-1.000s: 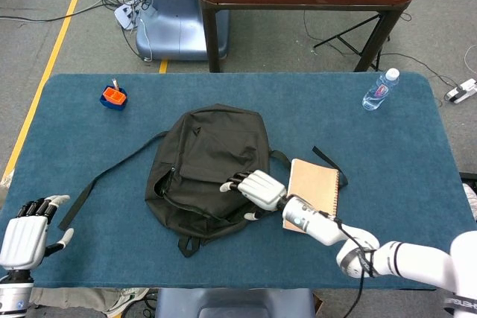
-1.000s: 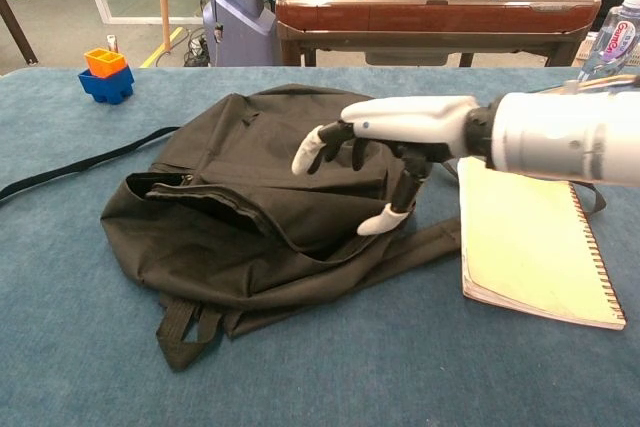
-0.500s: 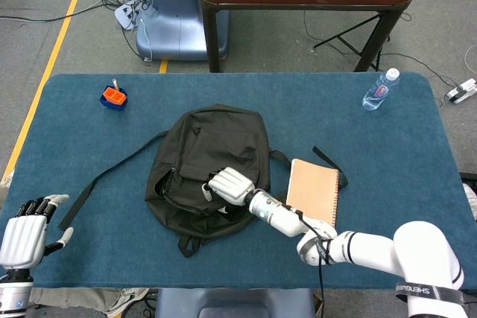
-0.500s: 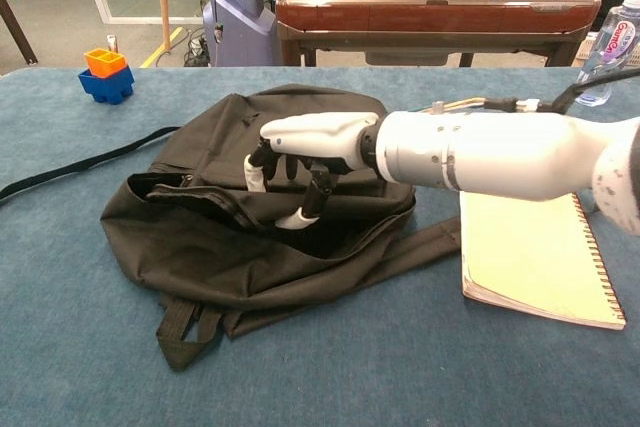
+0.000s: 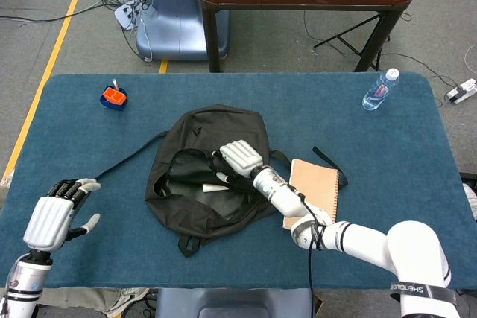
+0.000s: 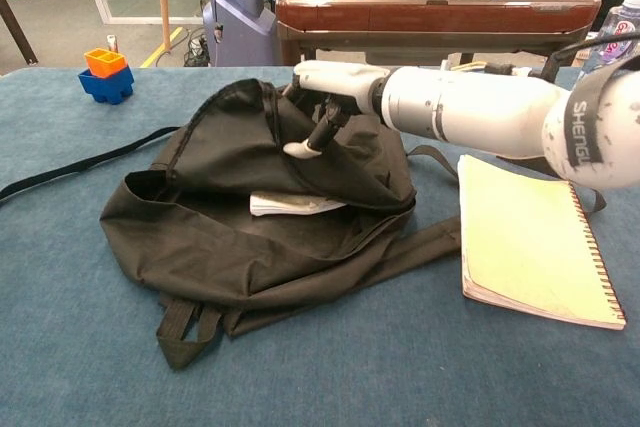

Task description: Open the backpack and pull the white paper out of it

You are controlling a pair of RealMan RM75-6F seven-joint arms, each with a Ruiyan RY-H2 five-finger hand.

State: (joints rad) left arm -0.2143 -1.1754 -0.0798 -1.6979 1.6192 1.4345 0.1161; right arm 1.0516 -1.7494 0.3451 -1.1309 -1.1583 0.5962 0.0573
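Observation:
The black backpack (image 5: 190,202) (image 6: 200,247) lies in the middle of the blue table with its mouth gaping toward the front. My right hand (image 5: 238,158) (image 6: 335,87) grips the upper flap (image 6: 250,137) and holds it raised. Inside the opening a piece of white paper (image 5: 215,187) (image 6: 295,205) shows, lying flat and partly hidden under the flap. My left hand (image 5: 56,217) hovers near the table's front left edge, fingers spread, holding nothing; the chest view does not show it.
A tan spiral notebook (image 5: 317,188) (image 6: 535,242) lies just right of the backpack. A water bottle (image 5: 380,89) stands at the back right, a blue-and-orange box (image 5: 113,97) (image 6: 105,74) at the back left. A long strap (image 5: 112,176) trails left from the bag.
My right hand has taken hold of the flap and pulled it back, opening the bag and baring the white paper. My left hand has risen and moved inward.

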